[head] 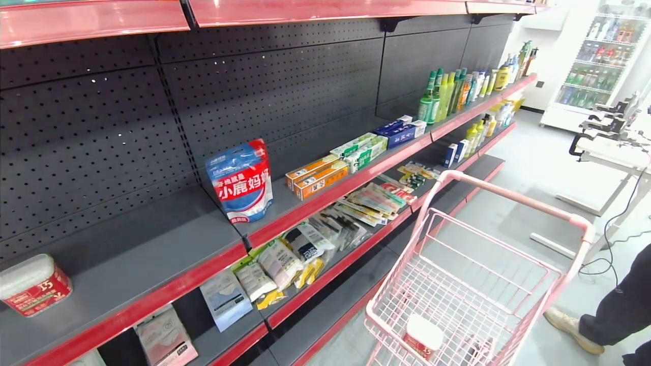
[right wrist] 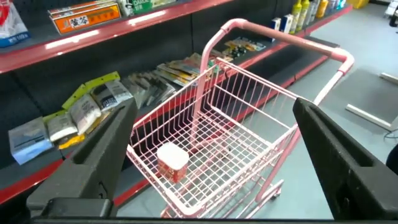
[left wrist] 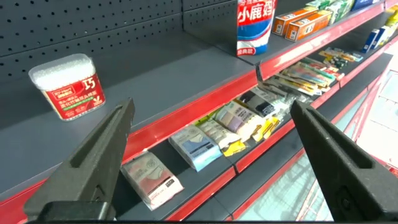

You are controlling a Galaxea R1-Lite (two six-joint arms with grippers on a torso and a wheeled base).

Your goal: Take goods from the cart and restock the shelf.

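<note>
Place: retail shop, toiletries aisle.
Red-edged shelves (head: 330,195) with pegboard (head: 279,86) backs, rows of bottles (head: 442,94) and boxes (head: 318,178), pink wire cart (head: 508,196), glass-door drinks fridge (head: 595,66).

The cart (head: 513,199) stands on the floor to the right of the shelf (head: 152,244), just beside its lower tiers. The cart tub (head: 423,336) sits in the basket at its near end, seemingly upright. On the shelf's middle tier the shelf tub (head: 33,284) stands at the far left. Well to its right a pouch (head: 241,180) stands upright, then boxes (head: 316,178), with bottles (head: 442,94) farthest along. Packets (head: 285,259) lie on the tier below.
</note>
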